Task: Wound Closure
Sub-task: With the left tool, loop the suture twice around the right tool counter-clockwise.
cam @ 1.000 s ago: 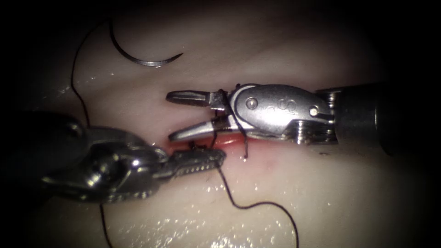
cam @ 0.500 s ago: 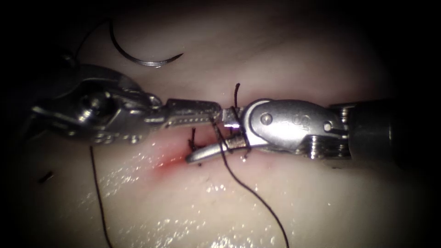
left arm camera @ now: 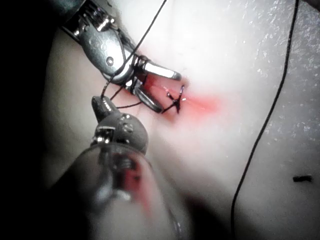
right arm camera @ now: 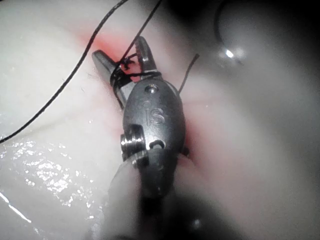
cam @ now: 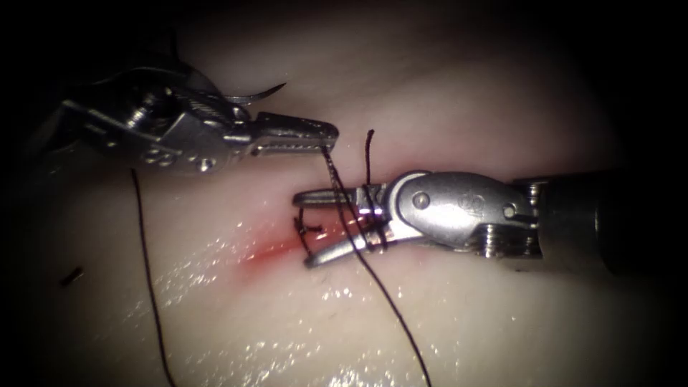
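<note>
we saw the left tool point(cam: 326, 132) clamped on the thread point(cam: 337, 183) wound round the right tool's point(cam: 308, 226) open, empty fingers over the cut point(cam: 269, 254), needle point(cam: 254, 94) loose on the tissue point(cam: 466, 315) behind; we judged a slack wrap could slip off.

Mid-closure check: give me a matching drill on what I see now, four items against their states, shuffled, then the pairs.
Items:
1. left tool
2. right tool
3. needle
4. red fluid

States:
A. lies free on the tissue, above the cut, held by neither tool
B. jaws open, with thread wrapped around them
C. stains the tissue along the cut
D. jaws shut on the thread, above the cut

Pairs: 1-D, 2-B, 3-A, 4-C
</note>
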### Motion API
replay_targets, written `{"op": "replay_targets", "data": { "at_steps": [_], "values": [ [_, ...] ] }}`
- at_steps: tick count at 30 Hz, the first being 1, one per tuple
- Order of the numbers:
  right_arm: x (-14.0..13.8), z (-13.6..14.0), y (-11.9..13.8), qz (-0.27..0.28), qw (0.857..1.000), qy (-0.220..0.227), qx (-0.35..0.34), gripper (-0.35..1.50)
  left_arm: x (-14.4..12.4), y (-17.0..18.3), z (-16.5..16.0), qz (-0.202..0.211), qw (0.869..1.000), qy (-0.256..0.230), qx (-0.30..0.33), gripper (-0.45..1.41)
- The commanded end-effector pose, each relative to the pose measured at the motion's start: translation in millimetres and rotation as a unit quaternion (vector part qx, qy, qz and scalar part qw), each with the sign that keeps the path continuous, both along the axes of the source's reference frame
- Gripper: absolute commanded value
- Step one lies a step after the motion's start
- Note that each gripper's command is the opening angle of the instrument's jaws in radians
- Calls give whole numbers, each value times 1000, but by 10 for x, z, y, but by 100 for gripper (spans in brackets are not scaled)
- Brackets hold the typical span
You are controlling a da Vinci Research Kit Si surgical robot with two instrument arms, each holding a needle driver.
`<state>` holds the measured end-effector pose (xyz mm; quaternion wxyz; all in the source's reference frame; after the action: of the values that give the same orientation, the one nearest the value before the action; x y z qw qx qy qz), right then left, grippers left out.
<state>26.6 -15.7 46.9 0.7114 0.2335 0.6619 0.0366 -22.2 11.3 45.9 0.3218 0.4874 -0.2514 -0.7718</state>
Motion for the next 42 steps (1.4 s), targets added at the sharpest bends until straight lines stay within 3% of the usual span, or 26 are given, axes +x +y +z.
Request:
{"op": "replay_targets", "data": {
  "at_steps": [1, 10, 21, 34, 38, 39, 42],
  "values": [
    [5, 2, 1, -4, 1000, 11, 10, 54, -4, 0, 8, 2, 1000, -2, 0, -45],
    [-2, 3, -4, -42, 989, 106, 89, 44, 17, -23, 39, 10, 1000, -5, 29, -45],
    [-5, 5, 16, 27, 974, 174, 142, 37, 14, -72, 73, 36, 997, 15, 60, -45],
    [-11, -9, 44, 82, 966, 183, 165, 41, 3, -91, 81, 49, 996, 11, 71, -45],
    [-9, -14, 34, 153, 945, 179, 227, 74, -11, -102, 90, 38, 997, 17, 70, -45],
    [-9, -18, 27, 184, 937, 175, 240, 74, -17, -106, 93, 28, 997, 12, 67, -45],
    [-13, -21, 24, 213, 931, 170, 243, 66, -21, -109, 95, 20, 997, 8, 68, -45]
  ]
}}
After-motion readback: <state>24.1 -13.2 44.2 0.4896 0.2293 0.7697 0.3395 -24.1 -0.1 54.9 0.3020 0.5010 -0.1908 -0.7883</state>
